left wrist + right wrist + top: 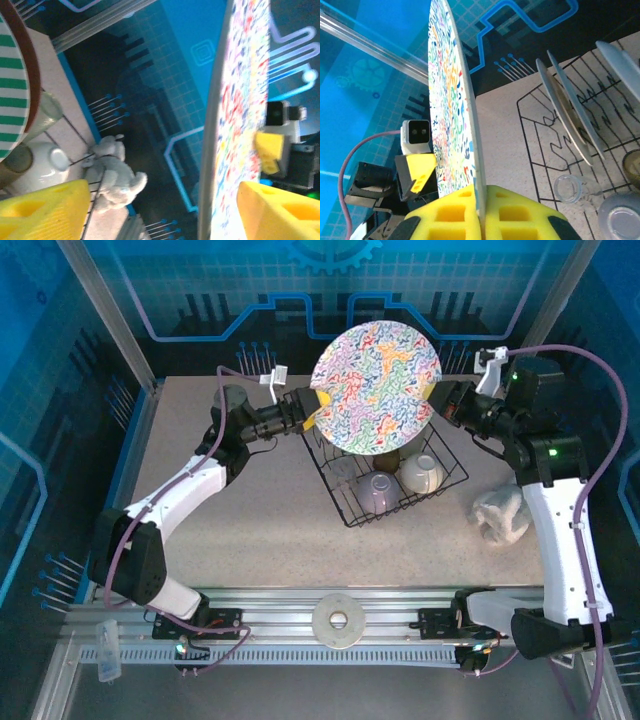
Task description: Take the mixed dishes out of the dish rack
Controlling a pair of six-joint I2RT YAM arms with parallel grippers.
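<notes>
Over the far end of the dish rack (pixel 345 495), up near the worktop's (pixel 230 530) far edge, there's a big squiggle-patterned plate (pixel 375 390) held in the air, tipped so its colourful face looks at the overhead camera. The right gripper (pixel 442 405) has it: in the right wrist view the yellow pads (pixel 520 215) are pinched tight on the plate's rim, one on each side. The left gripper (pixel 305 415) is at the opposite side of the plate. From its own camera the jaws stand apart and straddle the rim, with one finger (pixel 280 210) close by the patterned face and the other well off the back, so it isn't clamped on anything as far as I can see.

The rack sits around the middle of the worktop, turned at an angle. Toward its near corner are a lavender cup (pixel 377 490), a cream bowl (pixel 422 473) just beside it on the right and a pale tumbler (pixel 343 470) on the left. A small brown cup (pixel 388 458) is tucked behind them, partly under the raised plate. The left wrist view also catches a green-and-white striped plate (pixel 12 90) standing in the rack.

Outside the rack, a white plush toy (pixel 503 515) lies near the worktop's right edge. A white ring disc (pixel 338 620) rests on the metal rail along the near edge, between the two arm bases.
</notes>
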